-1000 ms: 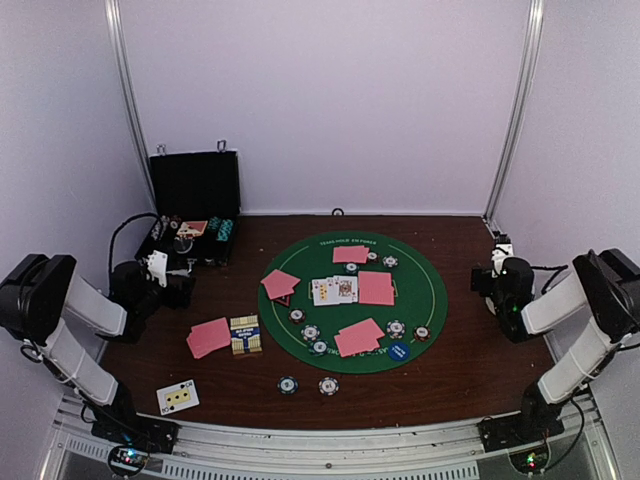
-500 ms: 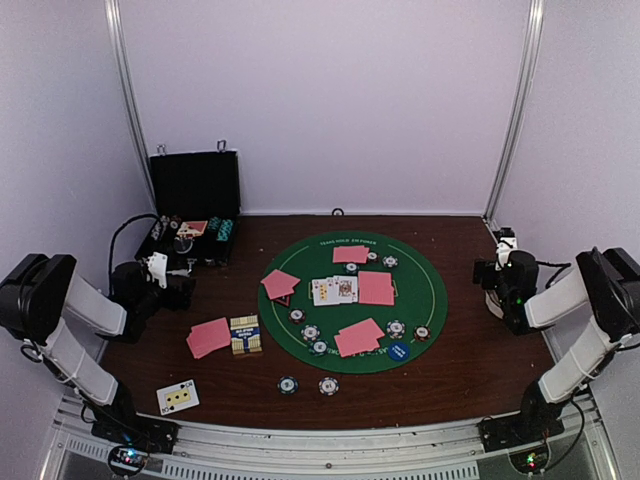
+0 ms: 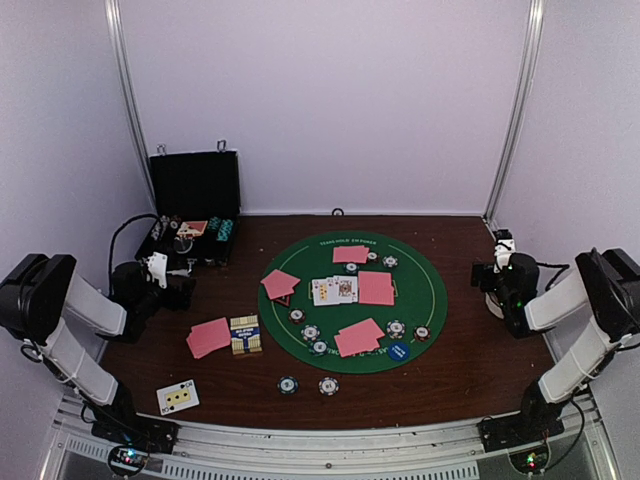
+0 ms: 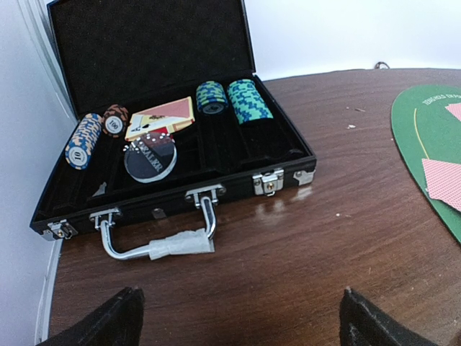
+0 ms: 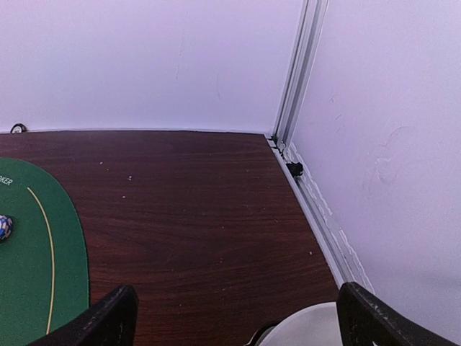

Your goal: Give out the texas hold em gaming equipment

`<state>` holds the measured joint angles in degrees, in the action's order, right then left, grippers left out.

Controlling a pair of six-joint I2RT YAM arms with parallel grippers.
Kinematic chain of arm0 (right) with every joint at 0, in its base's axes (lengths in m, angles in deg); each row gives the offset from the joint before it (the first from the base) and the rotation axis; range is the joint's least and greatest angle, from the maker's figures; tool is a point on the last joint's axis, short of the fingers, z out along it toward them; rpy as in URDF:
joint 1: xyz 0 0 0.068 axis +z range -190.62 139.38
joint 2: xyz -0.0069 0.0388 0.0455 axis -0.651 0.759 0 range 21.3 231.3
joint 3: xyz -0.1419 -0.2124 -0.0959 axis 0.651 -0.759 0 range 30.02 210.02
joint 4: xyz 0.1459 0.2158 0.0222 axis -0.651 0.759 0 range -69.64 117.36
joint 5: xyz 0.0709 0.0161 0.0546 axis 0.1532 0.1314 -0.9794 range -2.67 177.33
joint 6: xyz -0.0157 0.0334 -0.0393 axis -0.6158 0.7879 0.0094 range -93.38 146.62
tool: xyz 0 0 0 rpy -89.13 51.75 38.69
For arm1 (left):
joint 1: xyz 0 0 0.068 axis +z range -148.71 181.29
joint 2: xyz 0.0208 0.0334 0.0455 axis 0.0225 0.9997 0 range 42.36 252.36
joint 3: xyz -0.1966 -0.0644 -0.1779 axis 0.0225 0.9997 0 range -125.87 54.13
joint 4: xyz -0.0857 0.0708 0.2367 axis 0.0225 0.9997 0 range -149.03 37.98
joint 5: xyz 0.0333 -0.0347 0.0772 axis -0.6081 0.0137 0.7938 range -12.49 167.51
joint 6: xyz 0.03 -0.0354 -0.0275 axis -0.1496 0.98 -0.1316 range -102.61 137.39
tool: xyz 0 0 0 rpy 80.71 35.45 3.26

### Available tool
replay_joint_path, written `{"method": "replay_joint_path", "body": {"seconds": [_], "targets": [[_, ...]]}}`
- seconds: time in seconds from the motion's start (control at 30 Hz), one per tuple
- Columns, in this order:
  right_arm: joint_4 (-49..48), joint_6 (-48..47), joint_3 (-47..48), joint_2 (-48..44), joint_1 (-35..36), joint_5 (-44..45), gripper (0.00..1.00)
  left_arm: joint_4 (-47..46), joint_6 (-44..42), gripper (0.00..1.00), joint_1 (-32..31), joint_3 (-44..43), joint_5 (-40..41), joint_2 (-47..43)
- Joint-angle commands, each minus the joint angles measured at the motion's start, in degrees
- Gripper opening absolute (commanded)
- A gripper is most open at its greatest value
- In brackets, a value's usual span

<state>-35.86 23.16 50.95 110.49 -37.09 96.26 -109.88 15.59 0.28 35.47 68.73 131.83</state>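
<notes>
Pink-backed playing cards (image 3: pixel 376 287) and striped poker chips (image 3: pixel 311 332) dot the round green felt mat (image 3: pixel 425 290). Between picks, left gripper (image 4: pixel 238 311) and right gripper (image 5: pixel 234 306) hang wide open, empty. Likely next: the left reaches for chip stacks (image 4: pixel 249 101) in the black hinged case (image 4: pixel 144 43).

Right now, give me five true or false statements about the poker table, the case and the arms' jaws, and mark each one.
1. The black case stands open with chip stacks inside. True.
2. The left jaws are shut on a chip. False: the left jaws and the right jaws both stand open and empty.
3. The card box lies on the green mat. False: it lies on bare wood left of the mat.
4. Two chips lie on the wood just off the mat's near edge. True.
5. Face-up cards lie at the mat's middle. True.
</notes>
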Motion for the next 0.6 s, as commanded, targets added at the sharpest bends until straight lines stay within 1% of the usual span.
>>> {"method": "replay_joint_path", "body": {"seconds": [0.0, 0.27, 0.37, 0.57], "targets": [[-3.34, -1.32, -1.42, 0.02, 0.42, -2.17, 0.99, -1.17, 0.49, 0.98, 0.49, -0.84, -0.05, 0.29], [-1.3, -0.78, -0.23, 0.11, 0.43, -0.84, 0.99, -1.18, 0.53, 0.98, 0.49, -0.82, -0.03, 0.29], [1.05, -0.74, 1.0, 0.15, 0.43, -0.52, 1.0, -1.19, 0.49, 0.98, 0.49, -0.8, -0.08, 0.35], [1.16, -0.75, 1.09, 0.2, 0.43, -0.61, 0.99, -1.21, 0.49, 0.98, 0.49, -0.84, -0.03, 0.33]]}}
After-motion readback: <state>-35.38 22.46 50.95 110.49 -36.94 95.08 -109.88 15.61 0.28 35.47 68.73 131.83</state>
